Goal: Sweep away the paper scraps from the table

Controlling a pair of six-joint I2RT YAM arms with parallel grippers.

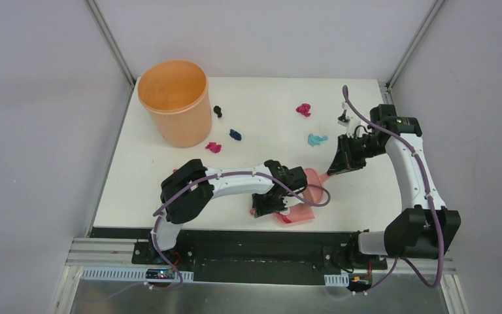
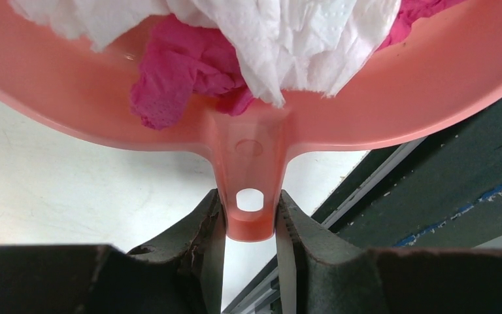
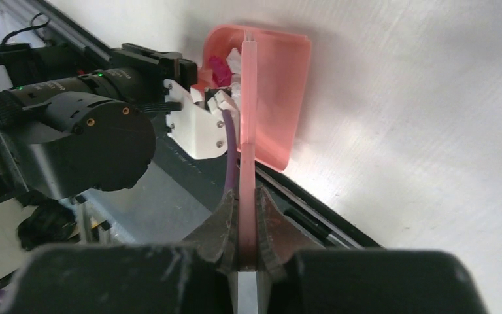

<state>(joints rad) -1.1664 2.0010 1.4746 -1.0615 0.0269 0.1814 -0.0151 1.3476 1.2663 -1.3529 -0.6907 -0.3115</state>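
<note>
My left pincer (image 2: 250,219) grasped the pink dustpan (image 2: 399,98) by its handle; my right pincer (image 3: 248,226) clenched the pink brush (image 3: 248,150).

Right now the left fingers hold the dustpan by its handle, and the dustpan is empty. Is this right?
The dustpan is not empty. The left fingers hold it by its handle, but white and magenta paper scraps lie inside, as the left wrist view shows.

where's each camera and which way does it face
Top external: above, behind the bases, looking down on the table; left arm, right arm show.
Left wrist: behind the left gripper, facing the dustpan whose handle its fingers clamp.
Right wrist: behind the right gripper, facing along the brush to the left arm.
Shared: both wrist views show the dustpan.
</note>
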